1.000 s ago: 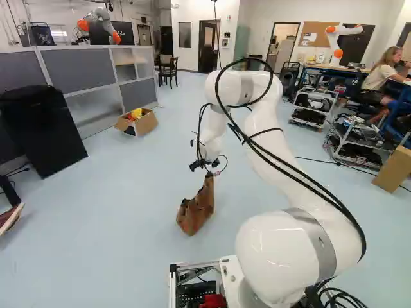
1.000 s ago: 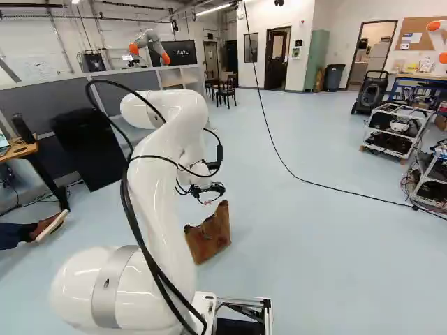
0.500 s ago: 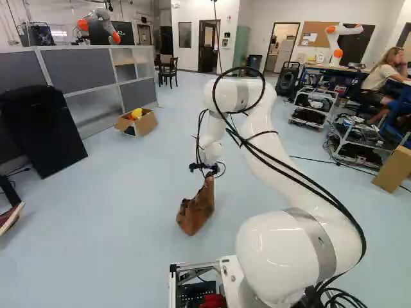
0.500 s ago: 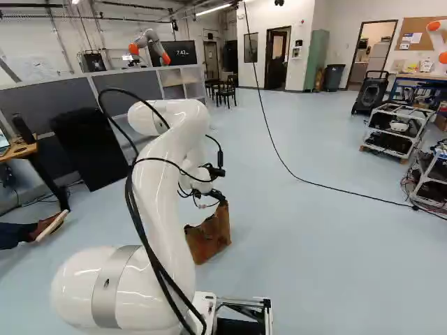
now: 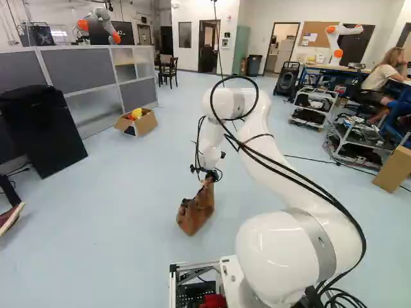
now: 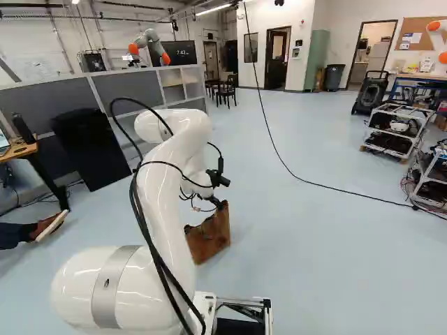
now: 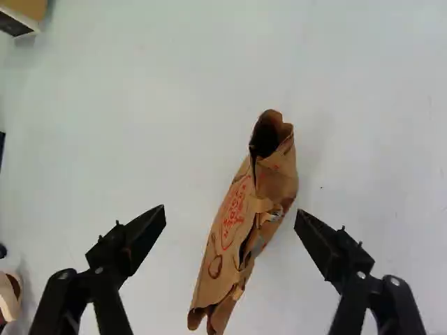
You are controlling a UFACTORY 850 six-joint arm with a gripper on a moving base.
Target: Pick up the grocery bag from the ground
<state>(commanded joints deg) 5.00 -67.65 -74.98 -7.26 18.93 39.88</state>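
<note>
1. See gripper (image 7: 230,212) spread wide, grasping nothing.
2. Find grocery bag (image 7: 235,222) on floor (image 5: 122,212), below and between the 2 fingers.
3. Reckon its long axis slanting ahead, crossing the closing line; probably lower before pinching.

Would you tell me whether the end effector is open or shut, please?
Open: the wrist view shows the end effector with its fingers spread wide, one on either side of the paper bag.

tool (image 5: 210,177) fingers spread wide | brown paper bag (image 7: 230,216) between and ahead of them, creased, dark opening at far end | pale floor (image 7: 167,125) | cardboard box (image 7: 28,7) far left, part seen | shoe (image 7: 8,296) near left, part seen
</note>
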